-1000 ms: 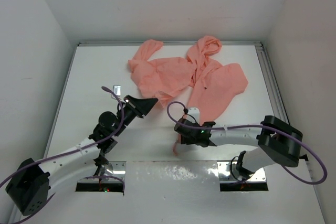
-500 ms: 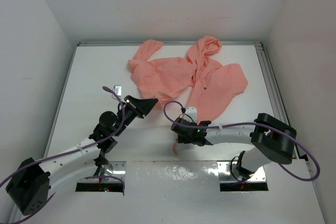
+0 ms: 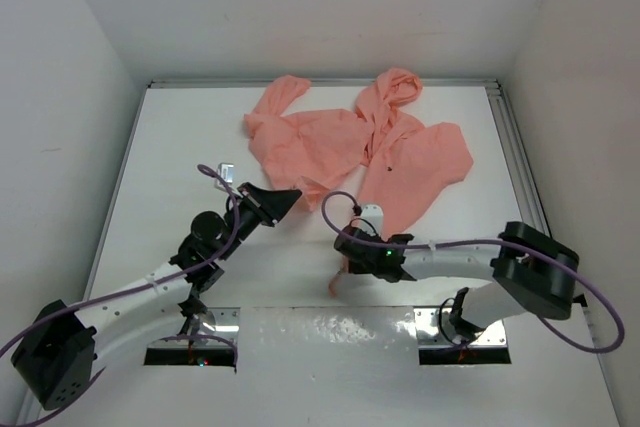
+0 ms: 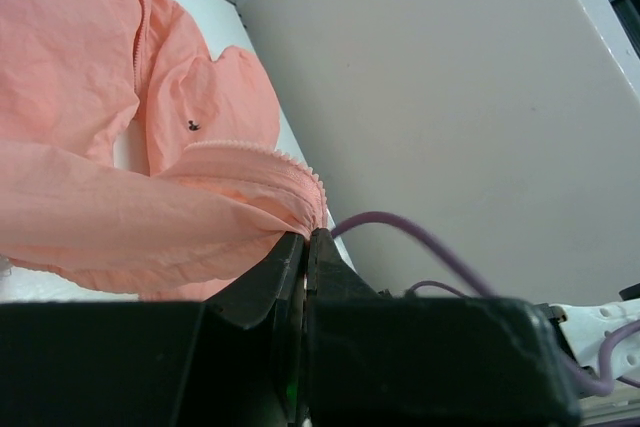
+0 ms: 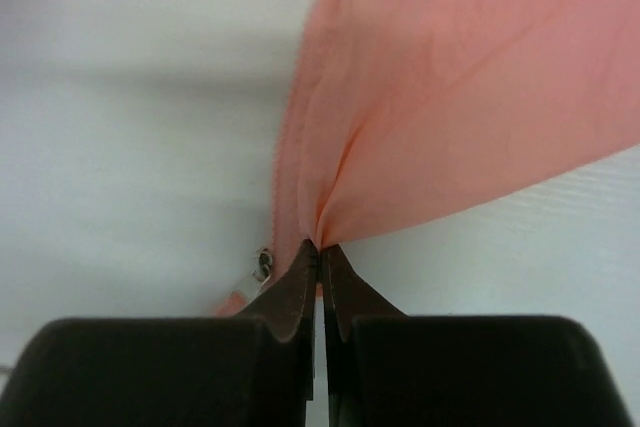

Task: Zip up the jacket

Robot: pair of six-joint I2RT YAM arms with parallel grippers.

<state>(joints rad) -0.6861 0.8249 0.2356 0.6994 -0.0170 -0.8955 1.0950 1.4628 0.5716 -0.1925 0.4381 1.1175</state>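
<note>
The top camera looks down from high at 6 o'clock toward 12, while both wrist cameras sit close against the jacket (image 3: 410, 162), which all three share.

Thin, matt cloth jacket (image 3: 415, 162) lies on a smooth white table (image 3: 180, 147).

Jacket (image 3: 340, 142) plain salmon-pink with one small dark dot (image 4: 193, 125), worktop (image 3: 170, 157) plain white, left arm (image 3: 130, 297) and right arm (image 3: 450, 252) white with black joints and black jaws, cables (image 4: 385, 217) purple.
</note>
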